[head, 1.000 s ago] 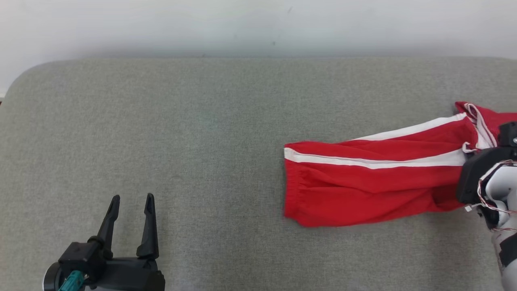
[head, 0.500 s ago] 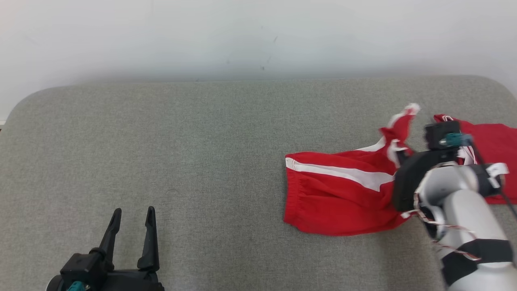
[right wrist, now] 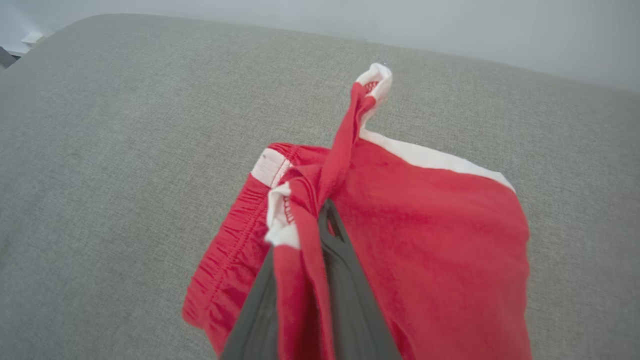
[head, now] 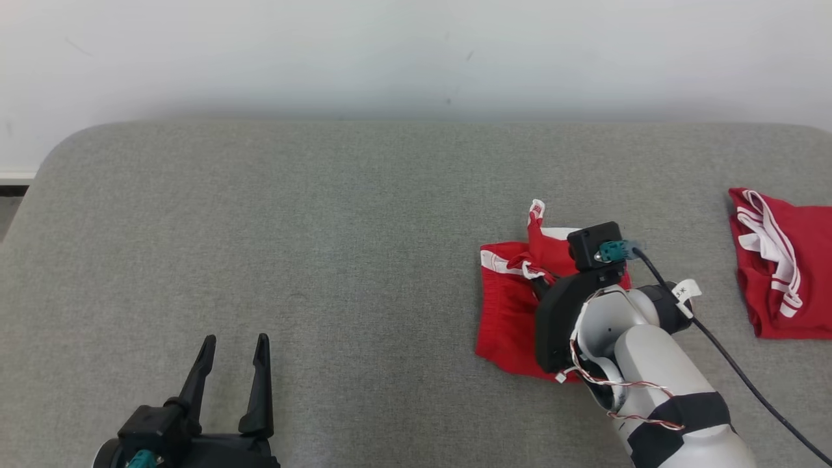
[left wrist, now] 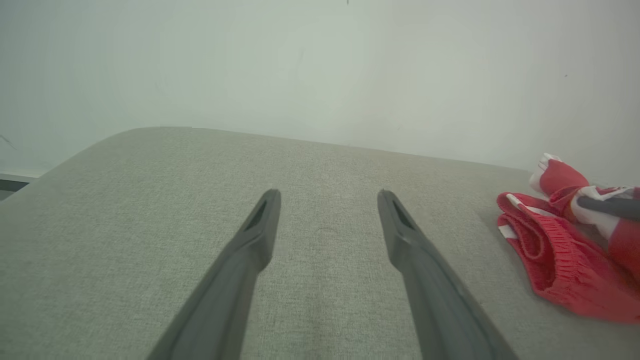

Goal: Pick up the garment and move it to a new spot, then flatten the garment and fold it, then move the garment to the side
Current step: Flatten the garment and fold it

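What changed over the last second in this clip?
The right gripper, shut on one end of the red garment, carried it leftward, doubling the stretched-out garment over its other end. The left gripper stayed open and idle; the other red garment stayed at the right.

Everything sits on a big grey woven pad (head: pixel 312 214) with rounded far corners, right up against a plain white wall (head: pixel 390 45) that has a couple of tiny dark specks (head: pixel 448 101). At the right edge lies a folded red piece of clothing (head: pixel 790 286) with white stripes. It's cut off by the frame, maybe a top, hard to say. Far left there's a white skirting strip (head: pixel 16 175).
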Robot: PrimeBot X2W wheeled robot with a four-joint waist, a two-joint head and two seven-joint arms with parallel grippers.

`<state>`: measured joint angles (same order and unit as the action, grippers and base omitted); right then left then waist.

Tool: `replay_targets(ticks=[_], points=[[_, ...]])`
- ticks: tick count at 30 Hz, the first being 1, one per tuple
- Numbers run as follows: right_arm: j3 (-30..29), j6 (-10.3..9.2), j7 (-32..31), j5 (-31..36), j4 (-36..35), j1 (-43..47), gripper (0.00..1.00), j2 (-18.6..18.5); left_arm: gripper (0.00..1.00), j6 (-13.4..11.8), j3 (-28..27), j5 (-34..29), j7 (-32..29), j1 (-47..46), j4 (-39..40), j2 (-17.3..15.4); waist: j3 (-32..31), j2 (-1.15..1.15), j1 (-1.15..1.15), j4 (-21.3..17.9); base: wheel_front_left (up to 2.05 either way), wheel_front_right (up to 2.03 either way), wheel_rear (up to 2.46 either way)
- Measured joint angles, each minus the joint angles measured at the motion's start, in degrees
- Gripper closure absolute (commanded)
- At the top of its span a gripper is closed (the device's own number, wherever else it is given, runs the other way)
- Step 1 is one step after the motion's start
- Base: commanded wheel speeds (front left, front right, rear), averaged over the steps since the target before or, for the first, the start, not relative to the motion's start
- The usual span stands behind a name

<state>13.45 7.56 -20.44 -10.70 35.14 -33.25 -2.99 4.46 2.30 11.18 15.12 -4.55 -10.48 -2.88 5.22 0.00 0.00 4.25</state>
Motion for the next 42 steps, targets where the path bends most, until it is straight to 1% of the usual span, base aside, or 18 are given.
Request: replay_targets(ticks=[4, 8, 9, 10, 13, 17, 19, 20, 21, 23, 25, 26, 27, 28, 31, 33, 38, 42], points=[[3.85, 0.0, 1.3, -4.04, 1.78, -0.58, 1.0, 0.04, 0.0, -0.25, 0.31, 0.02, 0.0, -0.02, -0.18, -0.01, 0.3, 0.0, 0.0, 0.74, 0.0, 0.0, 0.0], [6.12, -0.01, 1.9, -6.75, 2.97, -1.14, 1.0, 0.09, 0.0, -0.4, 0.44, 0.2, 0.0, -0.06, -0.25, -0.02, 0.49, 0.0, 0.0, 1.07, 0.0, 0.0, 0.0], [6.7, -0.01, 2.24, -7.33, 3.44, -1.28, 0.6, 0.08, 0.0, -0.41, 0.45, 0.33, 0.0, -0.08, -0.25, -0.01, 0.56, 0.0, 0.0, 1.11, 0.0, 0.0, 0.0], [7.1, 0.0, 2.59, -7.88, 3.85, -1.52, 0.0, 0.08, 0.0, -0.41, 0.45, 0.45, 0.0, -0.13, -0.25, -0.01, 0.64, 0.0, 0.0, 1.12, 0.0, 0.0, 0.0], [8.08, -0.01, 4.1, -11.94, 3.89, -2.3, 0.0, 0.07, 0.0, -0.42, 0.46, 0.56, 0.0, -0.32, -0.25, -0.02, 0.91, 0.0, 0.0, 1.14, 0.0, 0.0, 0.0], [9.01, -0.01, 7.25, -22.52, 0.44, -3.41, 0.0, 0.1, 0.0, -0.48, 0.15, 0.62, 0.0, -0.85, -0.24, -0.01, 1.11, 0.0, 0.0, 0.91, 0.0, 0.0, 0.0], [7.66, 0.0, 10.06, -24.37, -1.07, -4.46, 0.0, 0.23, 0.0, -0.48, 0.0, 0.63, 0.0, -0.85, -0.21, -0.01, 1.1, 0.0, 0.0, 0.68, 0.0, 0.0, 0.0], [6.31, 0.0, 11.47, -24.12, -1.2, -4.93, 0.0, 0.25, 0.0, -0.49, -0.15, 0.63, 0.0, -0.84, -0.19, -0.02, 1.08, 0.0, 0.0, 0.55, 0.0, 0.0, 0.0], [5.27, -0.01, 12.67, -22.39, -1.04, -5.22, 0.0, -0.15, 0.0, -0.49, -0.23, 0.63, 0.0, -0.84, -0.13, -0.02, 1.07, 0.0, 0.0, 0.42, 0.0, 0.0, 0.0], [2.6, 0.0, 14.63, -18.53, -0.03, -5.21, 0.0, -2.14, 0.0, -0.49, -0.37, 0.62, 0.0, -0.84, -0.04, -0.02, 1.05, 0.0, 0.0, 0.19, 0.0, 0.0, 0.0], [-0.18, -0.01, 16.48, -13.89, 1.65, -4.26, 0.0, -4.98, 0.0, -0.47, -0.4, 0.62, 0.0, -0.84, 0.02, -0.01, 1.04, 0.0, 0.0, 0.09, 0.0, 0.0, 0.0], [-2.59, -0.02, 17.9, -9.51, 3.6, -2.37, 0.47, -6.82, 0.0, -0.42, -0.31, 0.62, 0.0, -0.84, 0.11, -0.03, 1.09, 0.0, 0.0, 0.08, 0.0, 0.0, 0.0], [-3.38, -0.02, 18.55, -7.86, 4.42, -1.25, 0.47, -7.13, 0.0, -0.41, -0.23, 0.62, 0.0, -0.86, 0.15, -0.01, 1.12, 0.0, 0.0, 0.08, 0.0, 0.0, 0.0], [-3.8, -0.01, 18.94, -6.28, 5.14, -0.15, 1.0, -7.05, 0.0, -0.41, -0.1, 0.62, 0.0, -0.86, 0.16, 0.0, 1.16, 0.0, 0.0, 0.09, 0.0, 0.0, 0.0], [-3.67, -0.01, 20.27, -3.55, 6.31, 2.75, 1.0, -5.45, 0.0, -0.4, -0.03, 0.63, 0.0, -0.86, 0.21, -0.01, 1.37, 0.0, 0.0, 0.04, 0.0, 0.0, 0.0], [-2.33, -0.01, 21.18, -2.22, 6.48, 3.8, 1.0, -4.11, 0.0, -0.4, -0.18, 0.63, 0.0, -0.87, 0.24, -0.01, 1.53, 0.0, 0.0, -0.12, 0.0, 0.0, 0.0], [4.35, -0.01, 22.62, -0.92, 7.03, 5.56, 1.0, -0.97, 0.0, -0.33, -0.57, 0.62, 0.0, -1.08, 0.13, -0.01, 1.76, 0.0, 0.0, -0.45, 0.0, 0.0, 0.0], [10.21, -0.01, 23.05, -3.08, 7.42, 6.37, 1.0, -0.07, 0.0, -0.05, -0.76, 0.62, -0.01, -1.32, 0.01, -0.01, 1.61, 0.0, 0.0, -0.29, 0.0, 0.0, 0.0]])
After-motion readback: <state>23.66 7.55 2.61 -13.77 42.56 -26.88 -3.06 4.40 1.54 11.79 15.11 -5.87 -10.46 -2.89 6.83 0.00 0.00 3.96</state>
